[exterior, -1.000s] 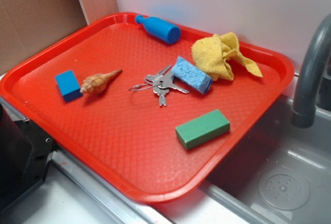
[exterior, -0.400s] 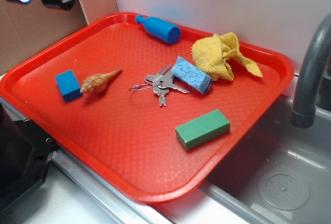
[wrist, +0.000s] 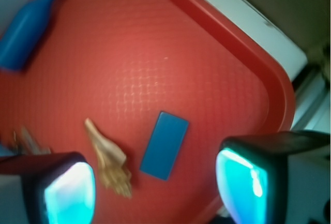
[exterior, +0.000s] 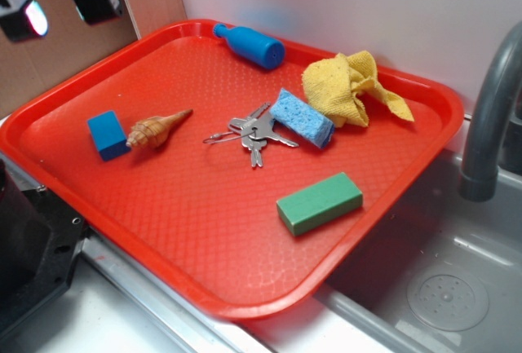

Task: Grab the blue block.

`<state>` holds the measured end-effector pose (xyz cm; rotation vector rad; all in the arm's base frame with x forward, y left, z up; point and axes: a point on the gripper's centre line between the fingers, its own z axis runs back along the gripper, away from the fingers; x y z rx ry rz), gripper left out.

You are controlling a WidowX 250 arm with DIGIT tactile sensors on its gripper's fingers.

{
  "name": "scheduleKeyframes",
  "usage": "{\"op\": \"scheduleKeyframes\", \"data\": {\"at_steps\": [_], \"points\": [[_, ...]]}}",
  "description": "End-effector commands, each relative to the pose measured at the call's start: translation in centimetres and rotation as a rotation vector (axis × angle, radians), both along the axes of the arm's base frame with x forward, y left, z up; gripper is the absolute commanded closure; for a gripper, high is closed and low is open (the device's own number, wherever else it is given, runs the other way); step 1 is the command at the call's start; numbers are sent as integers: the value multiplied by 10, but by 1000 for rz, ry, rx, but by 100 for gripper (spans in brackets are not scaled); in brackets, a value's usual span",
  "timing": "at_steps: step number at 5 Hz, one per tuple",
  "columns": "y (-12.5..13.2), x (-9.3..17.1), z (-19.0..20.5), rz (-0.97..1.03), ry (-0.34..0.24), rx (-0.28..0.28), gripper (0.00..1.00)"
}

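One red tray (exterior: 204, 280) carries seven things. One blue block (exterior: 107, 134) lies flat at the left of the tray, just beside one spiral seashell (exterior: 156, 130); in the wrist view the blue block (wrist: 165, 145) sits low in the centre with the shell (wrist: 109, 160) to its left. One bunch of keys (exterior: 254, 133) lies mid-tray, touching one light-blue sponge (exterior: 302, 117). One yellow cloth (exterior: 351, 86), one blue bottle (exterior: 251, 44) and one green block (exterior: 319, 202) complete the count. The pincer (exterior: 61, 6) hangs released in the upper left, empty, above the tray's corner.
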<state>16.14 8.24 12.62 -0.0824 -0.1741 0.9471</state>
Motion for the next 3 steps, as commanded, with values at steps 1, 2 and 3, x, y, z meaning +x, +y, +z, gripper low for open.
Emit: {"op": "scheduleKeyframes", "data": {"at_steps": [1,2,3], "points": [[3,-20,-19,519,-4,65,0],[10,-15,-35,542,38,96,0],[3,-6,-60,525,64,166,0]]}}
